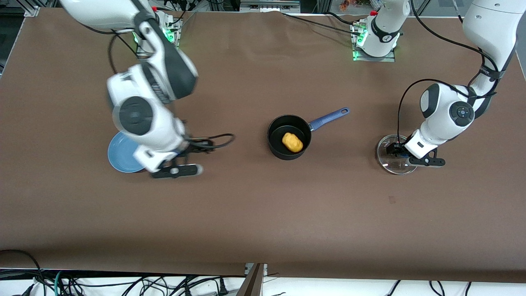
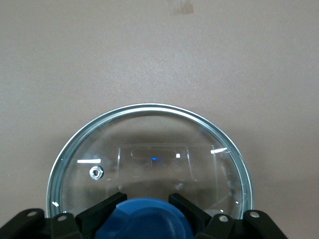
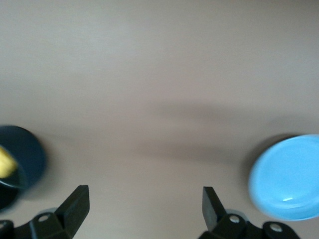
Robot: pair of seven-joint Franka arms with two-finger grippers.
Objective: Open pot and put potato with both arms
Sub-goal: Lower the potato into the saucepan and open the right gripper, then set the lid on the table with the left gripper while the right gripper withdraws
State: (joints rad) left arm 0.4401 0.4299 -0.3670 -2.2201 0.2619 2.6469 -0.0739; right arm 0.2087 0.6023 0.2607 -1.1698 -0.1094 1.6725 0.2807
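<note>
The black pot (image 1: 274, 135) with its long blue handle (image 1: 328, 117) stands uncovered at the middle of the table. The yellow-orange potato (image 1: 292, 142) lies inside it. The clear glass lid (image 1: 390, 162) lies on the table toward the left arm's end. My left gripper (image 1: 399, 151) is low over the lid (image 2: 149, 149), its fingers closed on both sides of the blue knob (image 2: 144, 221). My right gripper (image 1: 201, 146) is open and empty (image 3: 144, 196) over bare table between the blue plate and the pot. The pot's edge (image 3: 27, 154) shows blurred in the right wrist view.
A flat blue plate (image 1: 121, 154) lies toward the right arm's end of the table, partly hidden under the right arm; it also shows in the right wrist view (image 3: 289, 177). A black cable loops off the right wrist (image 1: 224, 139).
</note>
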